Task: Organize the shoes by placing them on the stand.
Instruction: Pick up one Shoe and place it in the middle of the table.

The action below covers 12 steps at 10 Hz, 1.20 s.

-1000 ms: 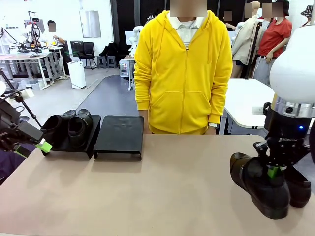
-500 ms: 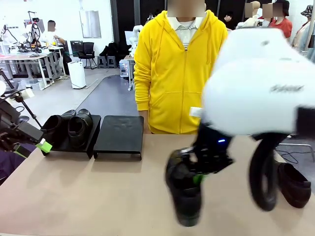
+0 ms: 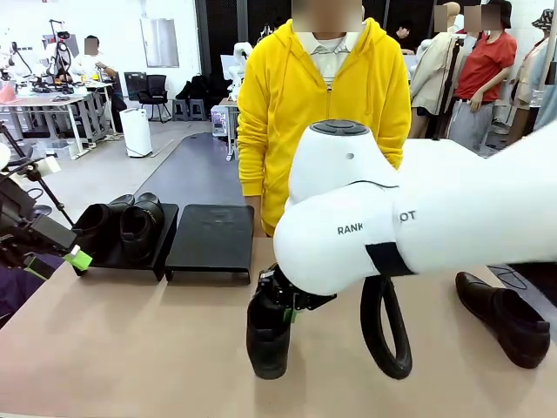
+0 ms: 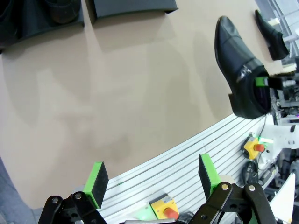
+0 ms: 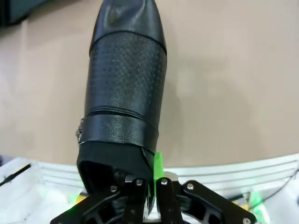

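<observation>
My right gripper [image 3: 285, 311] is shut on the heel rim of a black shoe [image 3: 266, 335], which hangs just over the table's middle near the front edge. In the right wrist view the shoe [image 5: 124, 88] points away from the shut gripper [image 5: 150, 183], toe toward the stand. The stand [image 3: 211, 239] is at the back left. Its left tray holds two shoes [image 3: 96, 228] [image 3: 142, 225], and its right tray is bare. Another shoe [image 3: 505, 315] lies on the table at the right. My left gripper [image 4: 152, 179] is open with nothing in it, by the table's left front edge.
A person in a yellow hoodie [image 3: 324, 131] stands at the far side, behind the table's middle. The right arm's big white link [image 3: 418, 226] crosses the middle and right of the front view. A slatted metal edge [image 4: 187, 163] with yellow button boxes runs along the table's front.
My right arm has swung from the table's right side to its middle, carrying the shoe leftward. The shoe at the right stayed put. The left arm has not moved.
</observation>
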Each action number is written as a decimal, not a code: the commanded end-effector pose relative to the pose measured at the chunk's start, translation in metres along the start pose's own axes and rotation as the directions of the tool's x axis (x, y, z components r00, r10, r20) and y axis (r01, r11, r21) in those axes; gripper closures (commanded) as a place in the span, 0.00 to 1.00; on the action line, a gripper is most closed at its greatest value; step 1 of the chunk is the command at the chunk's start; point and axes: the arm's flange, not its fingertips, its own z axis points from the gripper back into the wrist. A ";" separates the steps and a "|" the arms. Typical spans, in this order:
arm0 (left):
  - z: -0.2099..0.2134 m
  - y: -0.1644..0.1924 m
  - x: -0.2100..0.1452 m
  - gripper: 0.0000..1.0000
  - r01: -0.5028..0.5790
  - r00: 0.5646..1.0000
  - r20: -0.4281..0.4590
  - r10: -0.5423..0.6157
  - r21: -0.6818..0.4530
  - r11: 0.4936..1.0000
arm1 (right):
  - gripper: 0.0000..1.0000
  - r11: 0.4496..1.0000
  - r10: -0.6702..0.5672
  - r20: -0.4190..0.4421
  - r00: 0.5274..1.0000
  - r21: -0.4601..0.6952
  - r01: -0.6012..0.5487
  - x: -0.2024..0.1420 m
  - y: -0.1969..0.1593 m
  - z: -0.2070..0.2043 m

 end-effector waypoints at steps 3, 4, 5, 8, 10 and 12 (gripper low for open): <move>0.004 0.000 0.000 0.00 0.000 1.000 -0.011 0.000 0.006 1.000 | 1.00 1.000 0.006 -0.005 1.000 -0.019 -0.006 0.014 -0.004 -0.007; 0.004 0.000 0.000 0.00 0.000 1.000 -0.011 0.000 0.006 1.000 | 1.00 1.000 0.006 -0.005 1.000 -0.019 -0.006 0.014 -0.004 -0.007; 0.004 0.000 0.000 0.00 0.000 1.000 -0.011 0.000 0.006 1.000 | 1.00 1.000 0.006 -0.005 1.000 -0.019 -0.006 0.014 -0.004 -0.007; 0.004 0.000 0.000 0.00 0.000 1.000 -0.011 0.000 0.006 1.000 | 1.00 0.997 0.082 -0.033 0.996 -0.013 -0.082 0.025 0.000 -0.026; 0.004 0.000 0.000 0.00 0.000 1.000 -0.011 0.000 0.006 1.000 | 1.00 0.984 0.169 -0.042 0.985 0.055 -0.167 0.036 0.005 -0.054; 0.004 0.000 0.000 0.00 0.000 1.000 -0.011 0.000 0.006 1.000 | 1.00 0.982 0.172 -0.034 0.985 0.089 -0.169 0.039 0.003 -0.061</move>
